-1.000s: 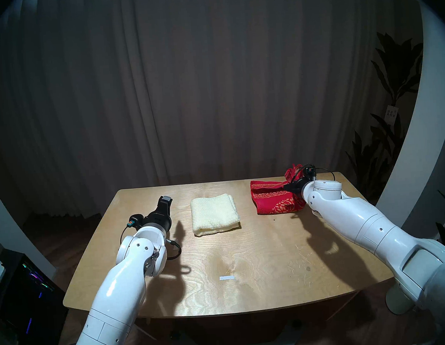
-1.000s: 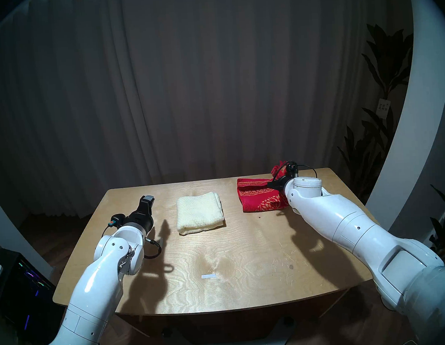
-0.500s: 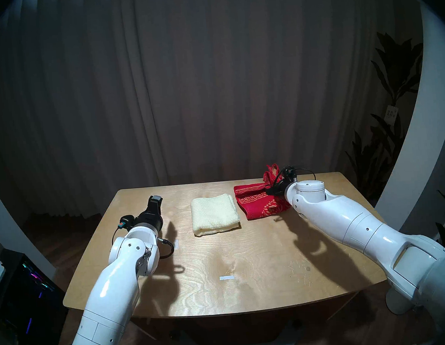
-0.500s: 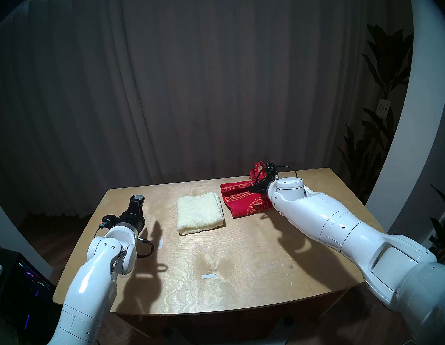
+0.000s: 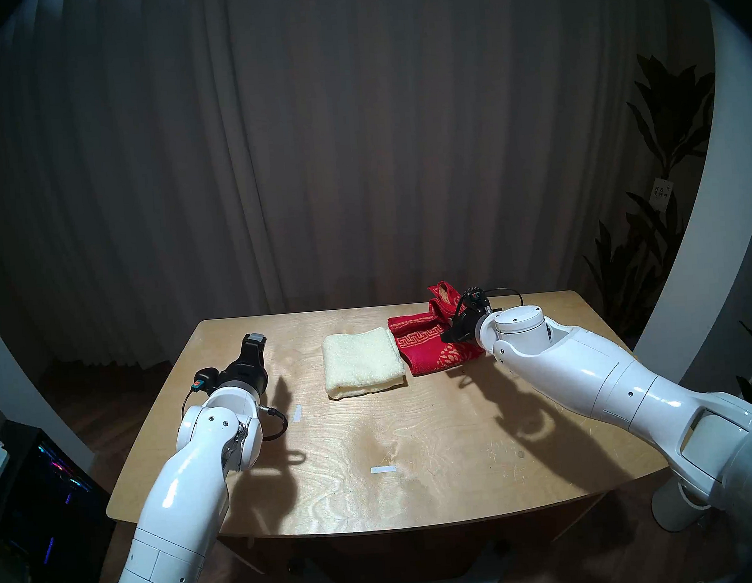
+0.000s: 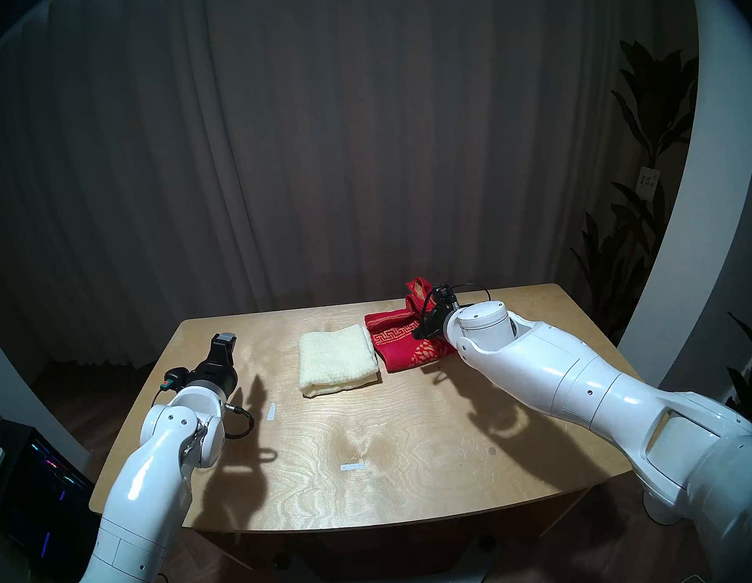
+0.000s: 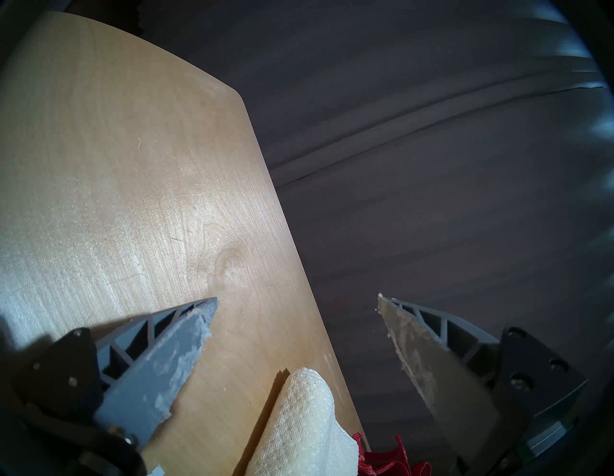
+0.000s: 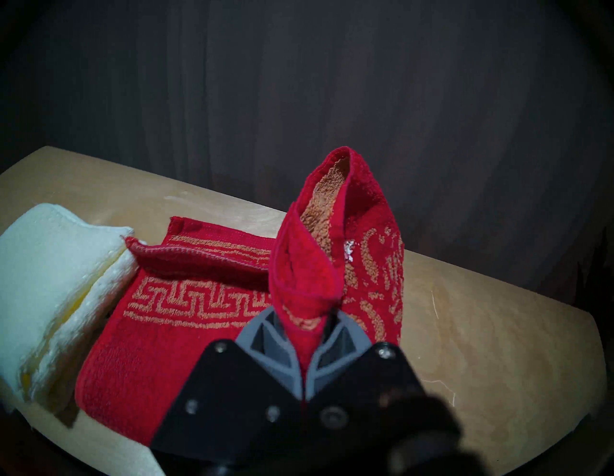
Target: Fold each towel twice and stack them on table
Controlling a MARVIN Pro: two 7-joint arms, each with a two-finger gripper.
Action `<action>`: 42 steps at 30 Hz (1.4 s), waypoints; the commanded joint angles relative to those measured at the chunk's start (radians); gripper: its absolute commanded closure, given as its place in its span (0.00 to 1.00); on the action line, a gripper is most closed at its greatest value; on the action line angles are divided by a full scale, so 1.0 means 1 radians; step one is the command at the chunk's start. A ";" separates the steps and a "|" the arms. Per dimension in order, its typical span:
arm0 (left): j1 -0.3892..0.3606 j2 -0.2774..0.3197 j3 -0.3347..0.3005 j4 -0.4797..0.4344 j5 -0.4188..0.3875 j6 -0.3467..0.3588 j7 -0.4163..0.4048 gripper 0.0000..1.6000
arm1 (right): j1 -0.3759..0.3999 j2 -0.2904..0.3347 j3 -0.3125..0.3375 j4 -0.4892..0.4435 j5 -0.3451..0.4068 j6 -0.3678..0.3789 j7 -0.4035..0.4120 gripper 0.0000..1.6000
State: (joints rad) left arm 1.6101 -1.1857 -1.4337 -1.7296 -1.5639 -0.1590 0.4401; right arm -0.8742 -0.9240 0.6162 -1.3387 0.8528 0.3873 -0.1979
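Backdrop: dark pleated curtain (image 5: 355, 152) is hung behind everything, with a leafy plant (image 5: 661, 140) glimpsed at 2 o'clock in the head view.
Surface: pale plywood surface (image 5: 420, 437), rounded corners, lit from above; two small white tape strips are seen, one (image 5: 383, 469) near the front middle, one (image 5: 297, 413) by the left arm's shadow.
Cream towel: cream towel (image 5: 362, 367) is laid folded and flat at the far centre of the surface, its thick fold edge turned toward the robot.
Red towel: red towel (image 5: 431, 347) is found at 3 o'clock of the cream one, right up against it; whether the edges overlap cannot be told. Its gold key border (image 8: 196, 300) is shown face up, most of it flat on the wood, while one corner is pulled up into a standing peak.
Right tool: right tool (image 8: 305, 335) is pressed together on that raised red corner, cloth pinched between the grey fingers (image 8: 265, 335).
Left tool: left tool (image 7: 297, 302) is spread wide and nothing is held; it is hovered over the surface at 9 o'clock of the cream towel, well apart from it.
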 commanded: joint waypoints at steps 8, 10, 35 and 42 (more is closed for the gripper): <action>0.010 -0.003 -0.001 -0.046 0.010 -0.018 -0.017 0.00 | -0.009 0.118 -0.085 -0.165 -0.119 -0.032 0.065 1.00; 0.019 -0.002 -0.003 -0.055 0.013 -0.026 -0.015 0.00 | -0.007 0.122 -0.099 -0.175 -0.136 -0.040 0.072 1.00; 0.070 0.018 -0.053 -0.093 0.004 -0.047 -0.025 0.00 | 0.014 -0.049 -0.164 -0.120 -0.162 0.016 0.028 1.00; 0.077 0.023 -0.068 -0.094 -0.007 -0.043 -0.037 0.00 | 0.006 -0.109 -0.177 -0.057 -0.164 0.045 -0.013 1.00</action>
State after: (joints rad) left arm 1.6902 -1.1711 -1.4851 -1.7994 -1.5599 -0.2076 0.4245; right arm -0.8770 -0.9549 0.4426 -1.4269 0.6896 0.4219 -0.1787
